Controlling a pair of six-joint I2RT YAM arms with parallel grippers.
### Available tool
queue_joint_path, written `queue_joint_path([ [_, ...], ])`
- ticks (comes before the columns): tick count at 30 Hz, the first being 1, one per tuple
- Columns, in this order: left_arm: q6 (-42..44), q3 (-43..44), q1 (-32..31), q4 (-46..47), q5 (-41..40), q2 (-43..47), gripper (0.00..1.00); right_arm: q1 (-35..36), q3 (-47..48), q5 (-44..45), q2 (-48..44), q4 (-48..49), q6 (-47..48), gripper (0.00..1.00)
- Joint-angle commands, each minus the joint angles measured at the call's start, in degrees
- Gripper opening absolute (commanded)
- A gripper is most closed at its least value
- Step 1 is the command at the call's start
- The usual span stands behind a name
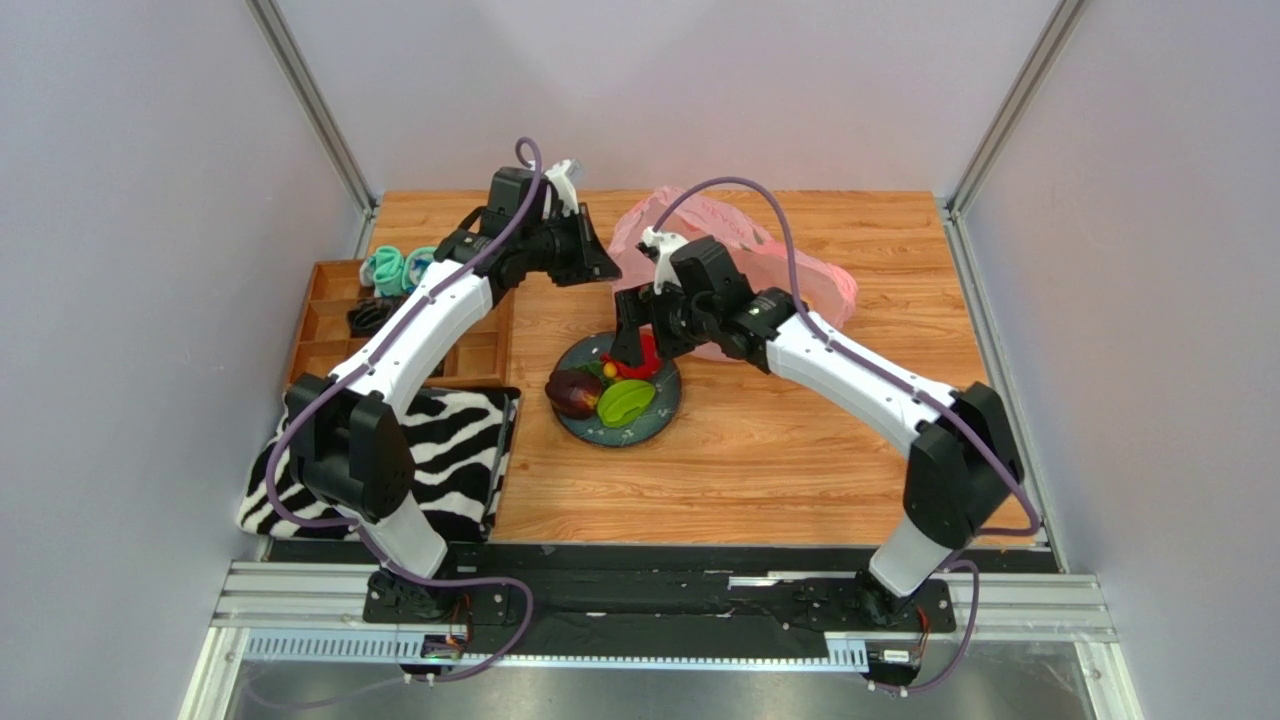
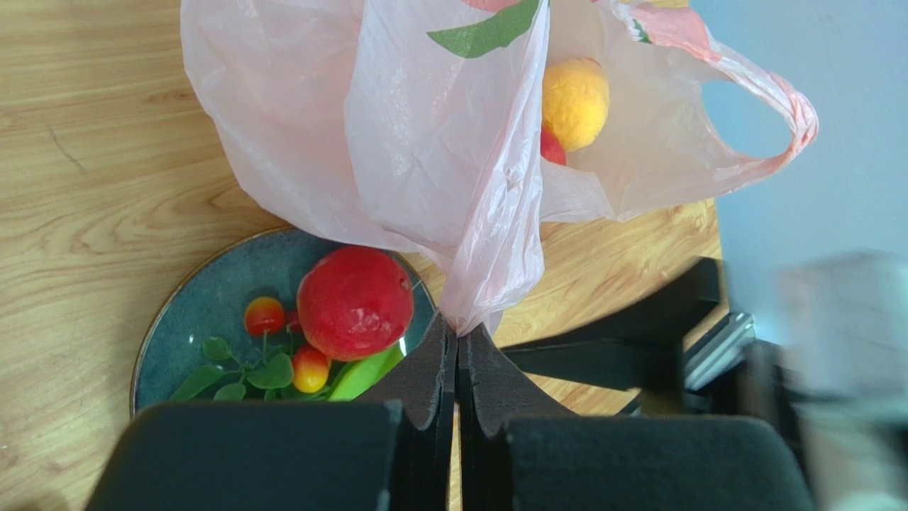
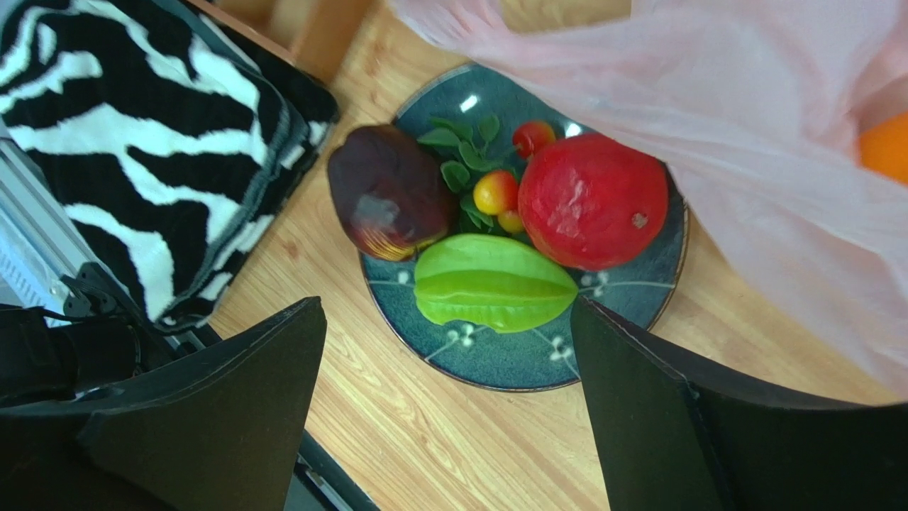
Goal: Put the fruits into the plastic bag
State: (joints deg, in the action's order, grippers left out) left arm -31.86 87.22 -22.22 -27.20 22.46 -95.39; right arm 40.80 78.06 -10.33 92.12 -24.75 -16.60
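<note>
Mid-loading: pinching bag (image 2: 405, 128) rim with closed left fingers (image 2: 474, 375) near far-middle of bench (image 1: 842, 435), peach (image 2: 576, 101) already inside, hovering wide-spread right fingers (image 3: 650, 399) over plate (image 3: 631, 303) at bench centre; next, probably lower onto apple (image 3: 592, 200), close, carry into bag mouth.

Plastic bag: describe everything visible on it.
The plastic bag is thin, translucent pink film, crumpled, with a green leaf print and a handle loop. The left gripper is shut on a pinched fold, holding that edge up. A yellow-orange peach and a red fruit show inside. Its film hangs over the plate rim.
</note>
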Motion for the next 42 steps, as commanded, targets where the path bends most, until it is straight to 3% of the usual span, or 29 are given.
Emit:
queue_joint_path([
  [1,-1.2,2.8,-0.3,1.4,0.3,-0.1,0.0,-0.5,4.5,-2.9,5.6,-3.4,-3.5,0.9],
  [6,-1.9,1.6,-0.3,2.9,0.4,0.2,0.0,-0.5,6.6,4.4,8.6,-6.8,-5.4,0.91],
  [20,-1.1,2.3,-0.3,3.3,0.5,-1.7,0.0,-1.5,11.8,12.1,17.7,-6.8,-8.2,0.91],
  [36,-0.9,2.1,-0.3,3.5,1.0,-2.2,0.0,-2.3,14.0,8.0,24.1,-4.4,-11.2,0.88],
  [42,-0.8,1.9,-0.3,3.4,0.8,-2.0,0.0,-2.3,14.5,7.6,25.0,-3.7,-10.9,0.82],
])
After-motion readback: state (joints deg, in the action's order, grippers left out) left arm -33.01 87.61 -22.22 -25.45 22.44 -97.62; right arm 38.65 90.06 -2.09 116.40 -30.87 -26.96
